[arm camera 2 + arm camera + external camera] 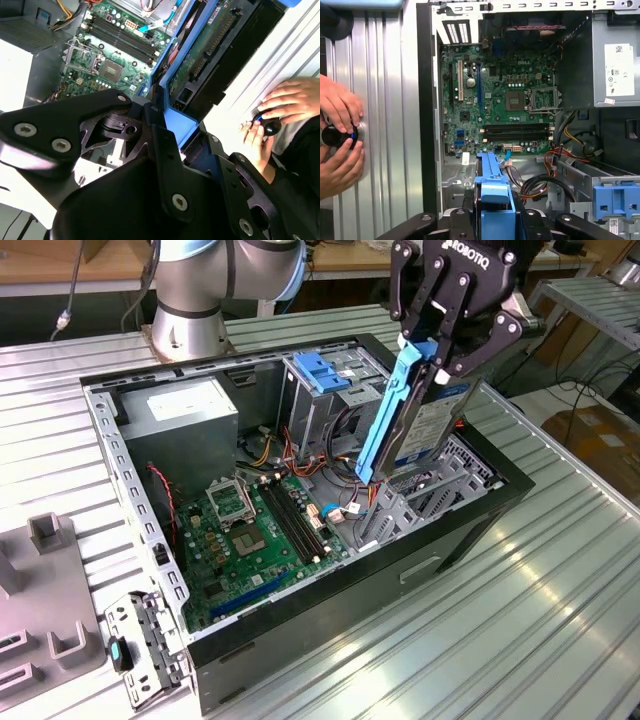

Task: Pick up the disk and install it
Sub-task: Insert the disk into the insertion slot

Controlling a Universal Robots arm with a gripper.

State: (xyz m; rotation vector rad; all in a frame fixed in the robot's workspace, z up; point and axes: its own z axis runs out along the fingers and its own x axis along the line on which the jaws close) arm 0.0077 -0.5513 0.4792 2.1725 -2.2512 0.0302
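Note:
My gripper (445,352) is shut on the disk (425,425), holding it on edge with one blue rail (388,415) facing the exterior view's left. The disk hangs tilted above the open computer case (470,530), over the bay area on the exterior view's right, near the metal bracket there. In the second wrist view the disk's green circuit-board underside (210,45) runs away from the gripper (170,132). In the first wrist view the disk's blue rail (492,192) rises between the fingers (492,222), with the motherboard (510,100) beyond.
Inside the case are a grey power supply (190,410), a drive cage with a blue handle (325,375) and loose cables (340,505). A person's hands (340,135) rest on a black knob on the ribbed table. A grey fixture (50,590) lies at the exterior view's left.

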